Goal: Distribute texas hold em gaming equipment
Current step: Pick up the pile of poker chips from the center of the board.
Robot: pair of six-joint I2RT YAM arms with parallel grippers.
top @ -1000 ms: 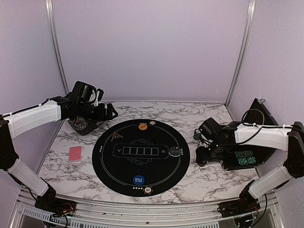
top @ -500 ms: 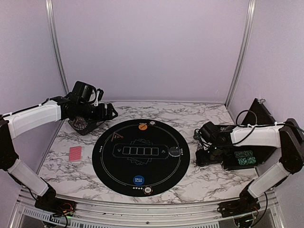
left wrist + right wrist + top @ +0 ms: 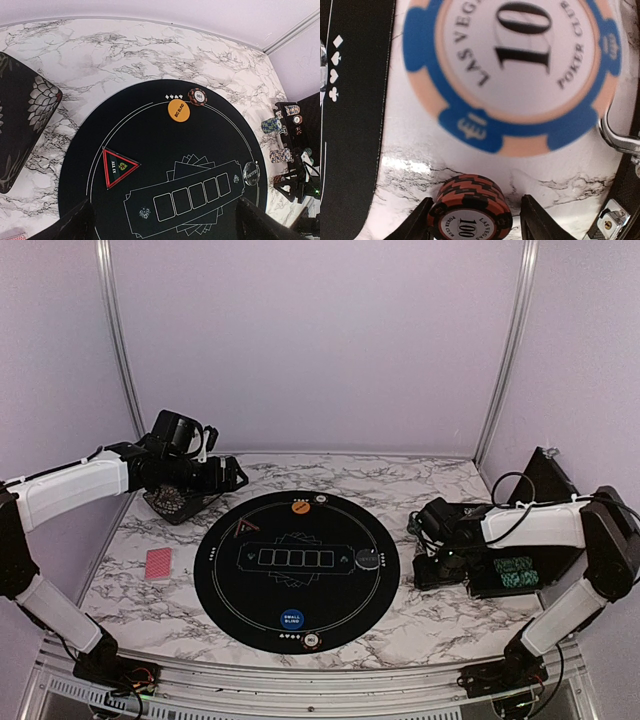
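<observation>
**Inspector:** Positions, please, with the round mat as datum.

**Operator:** At the near rim of the mat (image 3: 240, 590) I see a blue button (image 3: 291, 619) with a single chip (image 3: 312, 641) beside it. Just off the mat's right edge, my right claw (image 3: 476, 222) stands spread astride a short red-and-black chip stack (image 3: 470, 207). A gap shows at one pad, so I judge that nothing is pinched yet. A blue-edged chip (image 3: 512, 70) fills the wrist view above the stack, blurred. The red-backed cards (image 3: 159, 563) lie left of the mat, and an orange button (image 3: 300, 507) sits at its far rim. Beyond the far-left rim my left claw (image 3: 165, 230) hangs spread wide and empty.

**Inspector:** Hazards?

**Operator:** My concern is the closing. If one pad meets the stack before the other, I expect the upper chips to shear off and roll, perhaps onto the mat. The space right of the mat is also crowded. The blue-edged chip and the chip case (image 3: 552, 490) both sit close, and a careless lift could knock either one.

**Inspector:** Surface and enclosure?

**Operator:** The worktop (image 3: 430, 610) is white with grey marble veining. It looks smooth, so I would expect loose chips to slide on it. Plain lilac walls (image 3: 320, 340) close in the far side and both flanks of the mat, with metal uprights at the corners.
</observation>
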